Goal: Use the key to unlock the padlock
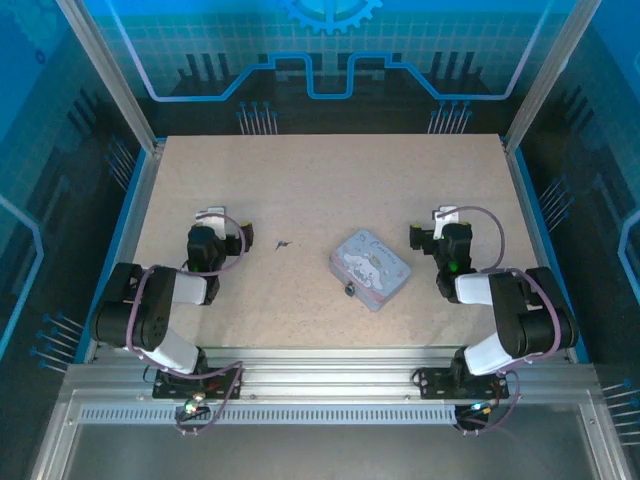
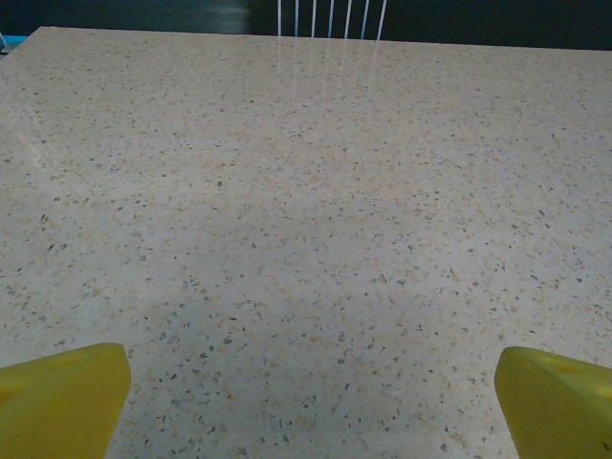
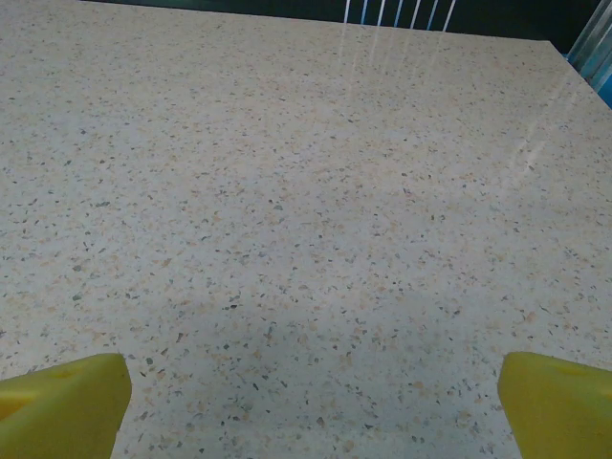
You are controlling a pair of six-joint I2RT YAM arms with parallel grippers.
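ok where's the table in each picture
top: table fills the middle, tin on it.
left wrist: table runs from the yellow fingertips up to the dark back wall.
right wrist: table again, past its own yellow fingertips.
shared: thin pale stripes behind the far edge.

- A pastel blue-lavender tin (image 1: 372, 266), its lid printed with a white cartoon puppy, lies flat and turned at an angle, right of centre on the surface (image 1: 320, 180).
- The surface is a beige slab flecked with dark specks, glossy under the lights.
- Blue panels (image 1: 200, 40) bearing a gear motif (image 1: 330, 12) wall the far side.
- A ribbed aluminium rail (image 1: 320, 385) runs along the near edge.
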